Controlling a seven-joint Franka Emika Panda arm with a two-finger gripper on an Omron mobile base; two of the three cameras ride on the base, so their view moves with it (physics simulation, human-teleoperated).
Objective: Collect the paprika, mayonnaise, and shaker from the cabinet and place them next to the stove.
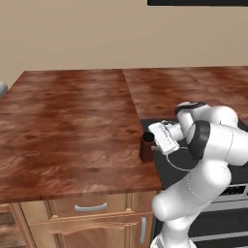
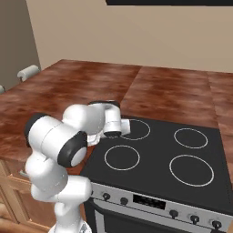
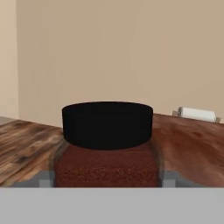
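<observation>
We find no text, brand, number or sign that we can read in these pictures. The stove (image 2: 159, 159) has a small dark display (image 2: 149, 201) on its steel front panel, at the near edge, but whatever it shows is too small and blurred for us to make out. The paprika bottle (image 3: 106, 164), seen close up, shows us only its black cap and dark red-brown body, with no lettering visible.

Bare counter (image 1: 72, 126) left of paprika (image 1: 146, 147)

Paprika (image 1: 146, 147) on counter (image 1: 72, 135); beside stove (image 2: 159, 154)
</observation>
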